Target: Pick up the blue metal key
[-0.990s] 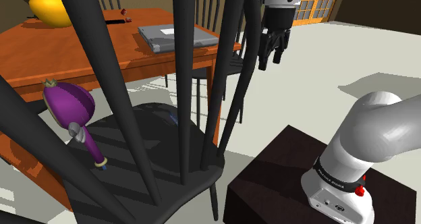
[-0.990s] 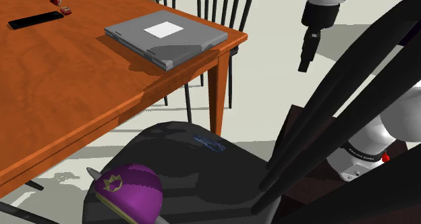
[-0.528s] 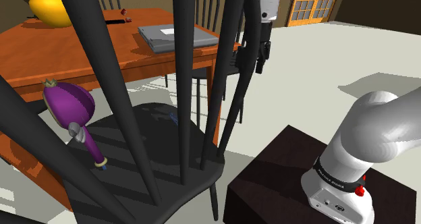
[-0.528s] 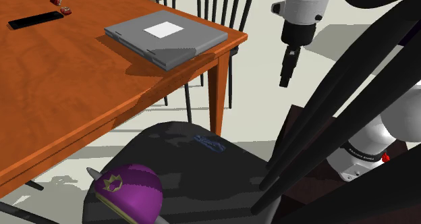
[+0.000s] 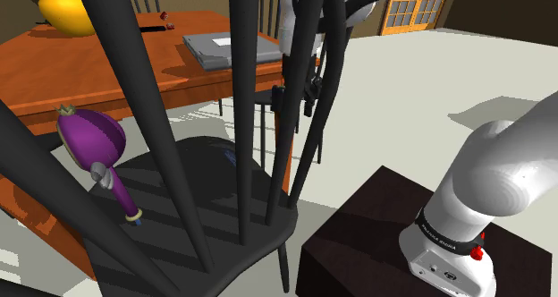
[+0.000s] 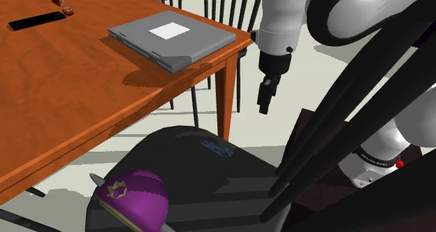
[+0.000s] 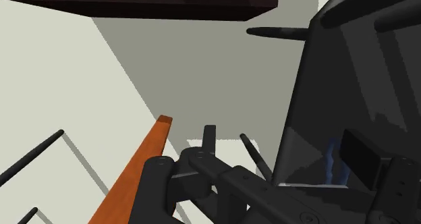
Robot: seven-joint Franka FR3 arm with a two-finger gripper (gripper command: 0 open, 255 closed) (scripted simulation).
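- Hovering above the black chair seat (image 6: 178,171), the black gripper (image 6: 264,106) points down, clear of it.
- Fingers (image 7: 361,158) stand wide apart in the wrist view, gripping nothing.
- Blue key (image 6: 218,148) lies flat on the seat, near its rim, below the gripper.
- Purple object (image 6: 136,196) sits at the seat's opposite end.

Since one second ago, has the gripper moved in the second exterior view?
Yes. The gripper has come down and toward that view's left, now close beside the table leg and nearer the blue key on the chair seat.
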